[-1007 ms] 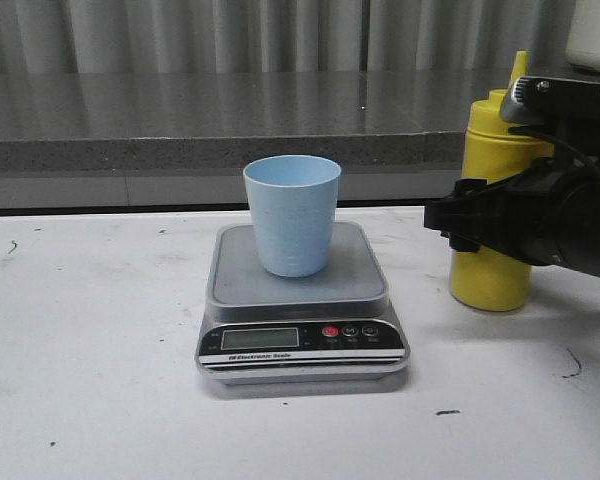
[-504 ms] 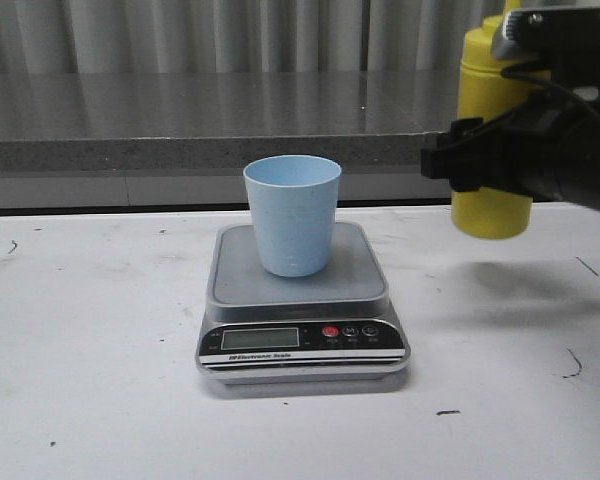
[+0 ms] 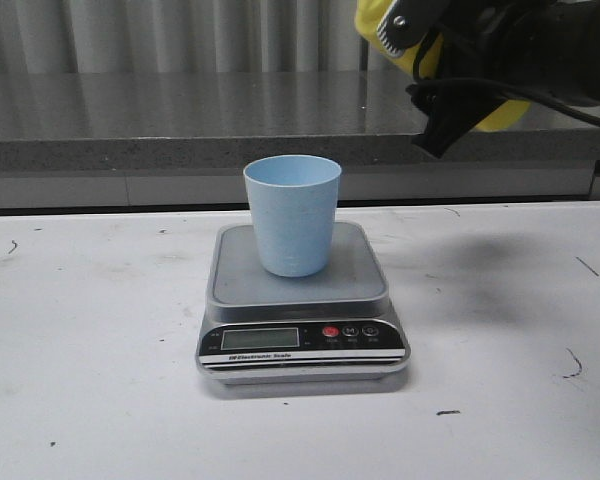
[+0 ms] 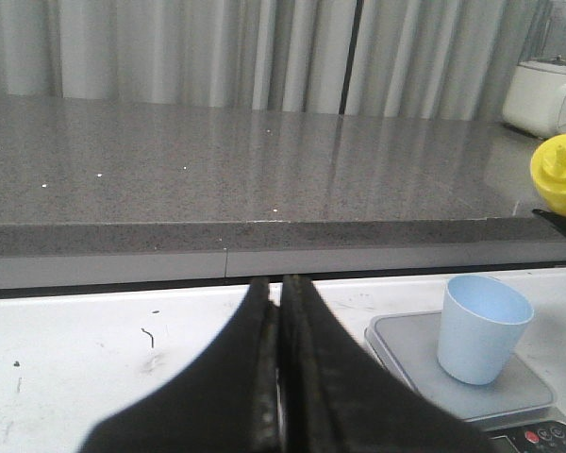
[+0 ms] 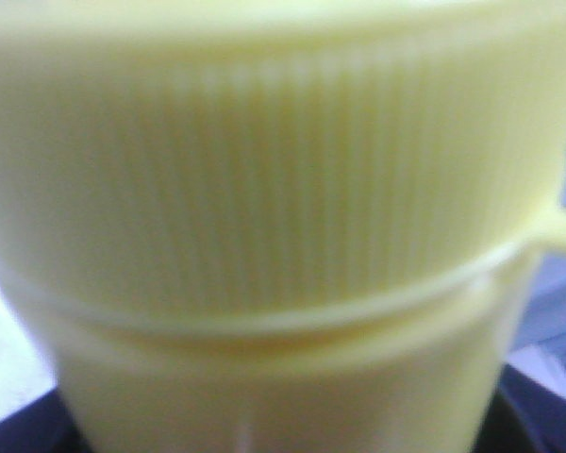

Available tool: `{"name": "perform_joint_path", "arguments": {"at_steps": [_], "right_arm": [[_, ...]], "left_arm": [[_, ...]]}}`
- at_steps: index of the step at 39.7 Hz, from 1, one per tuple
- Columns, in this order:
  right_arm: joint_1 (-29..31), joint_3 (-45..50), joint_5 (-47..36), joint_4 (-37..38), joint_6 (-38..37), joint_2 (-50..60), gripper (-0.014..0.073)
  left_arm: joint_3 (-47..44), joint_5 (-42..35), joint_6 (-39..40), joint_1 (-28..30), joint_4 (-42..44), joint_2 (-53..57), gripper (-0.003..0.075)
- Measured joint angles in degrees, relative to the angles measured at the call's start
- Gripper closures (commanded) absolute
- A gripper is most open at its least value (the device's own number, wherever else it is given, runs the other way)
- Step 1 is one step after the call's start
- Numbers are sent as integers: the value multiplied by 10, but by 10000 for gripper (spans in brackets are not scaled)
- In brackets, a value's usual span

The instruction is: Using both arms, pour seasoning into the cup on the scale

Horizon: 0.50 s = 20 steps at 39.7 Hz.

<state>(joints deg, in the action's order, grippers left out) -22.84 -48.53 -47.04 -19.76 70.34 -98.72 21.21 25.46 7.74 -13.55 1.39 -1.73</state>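
Note:
The pale blue cup point(image 3: 292, 215) stands upright on the silver-grey scale point(image 3: 364, 278) at the table's middle. My right gripper point(image 3: 458, 75) is shut on the yellow seasoning bottle point(image 3: 507, 113), held high at the upper right and tilted, above and to the right of the cup. In the right wrist view the bottle's ribbed cap point(image 5: 264, 189) fills the frame. My left gripper point(image 4: 279, 316) is shut and empty, high over the table to the left of the scale point(image 4: 406, 342) and cup point(image 4: 481, 328). The bottle's cap point(image 4: 560, 175) shows there at the far right.
A grey stone counter ledge point(image 3: 180, 150) runs behind the white table. A white appliance point(image 4: 547, 94) stands on the counter at the far right. The scale's black front panel with its red button point(image 3: 330, 332) faces me.
My right gripper has lifted the yellow bottle off the table, raised it up and leftward, and tilted it toward the cup. The cup and scale have not moved.

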Motion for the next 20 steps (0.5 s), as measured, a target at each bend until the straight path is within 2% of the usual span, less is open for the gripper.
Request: {"name": "perform_joint_path", "arguments": {"at_steps": [10,20], "right_arm": [[0,-1,-55,59,211,0,453],[0,-4,-119,157,319,0,453]], "left_arm": [[0,0,0,0,0,0,740],[0,0,0,0,0,0,740]]}}
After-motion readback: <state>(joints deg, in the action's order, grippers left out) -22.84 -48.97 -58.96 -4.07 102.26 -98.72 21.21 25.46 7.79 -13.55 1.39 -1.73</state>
